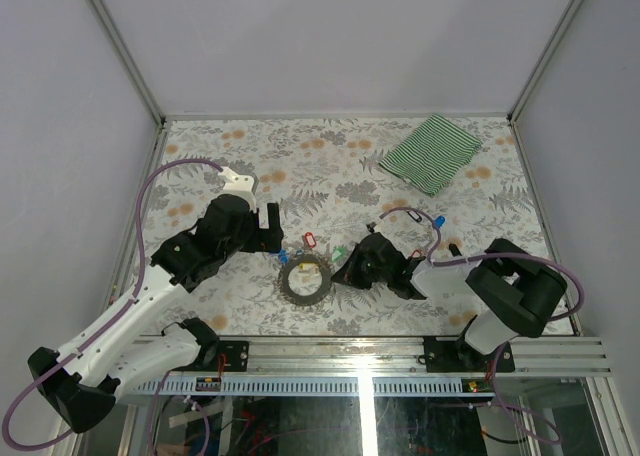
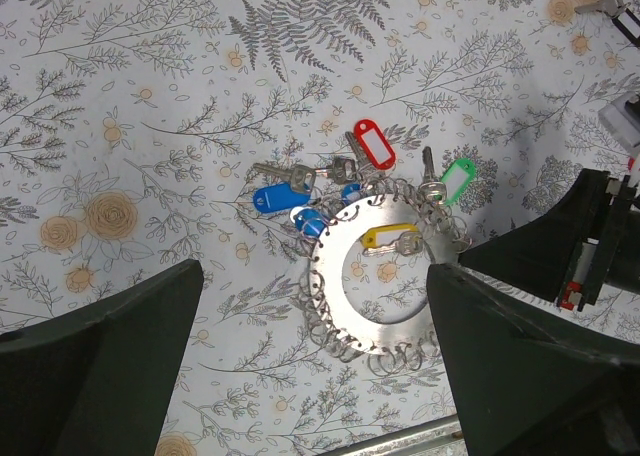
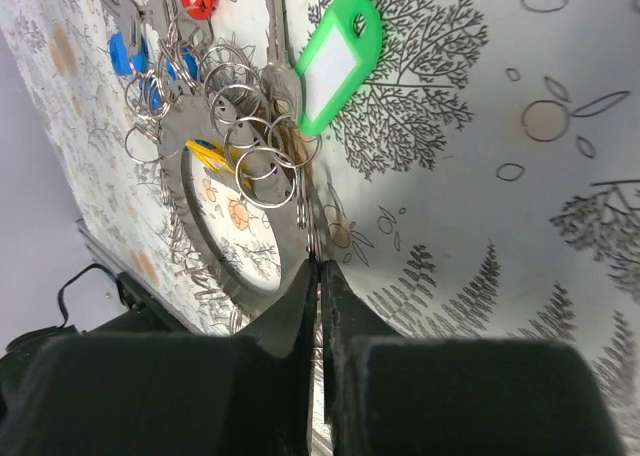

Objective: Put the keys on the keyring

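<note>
— Your right pincer (image 3: pixel 318 276) is pinched shut and seems to nip the rim of the keyring (image 2: pixel 385 321), which lies flat on the counter (image 1: pixel 250 166) between the arms.
— And the left?
— Your left pincer (image 2: pixel 315 271) hangs wide above the ring, holding nothing. I'd say you're steadying the ring. The keys (image 2: pixel 372 144) crowd its far rim, and the yellow one sits in the hole. Next you'll need that free pincer to lift one tiny key and thread it on.

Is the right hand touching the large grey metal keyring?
Touching. The right wrist view shows the right hand shut, its fingertips pinching the rim of the large grey metal keyring.
</note>
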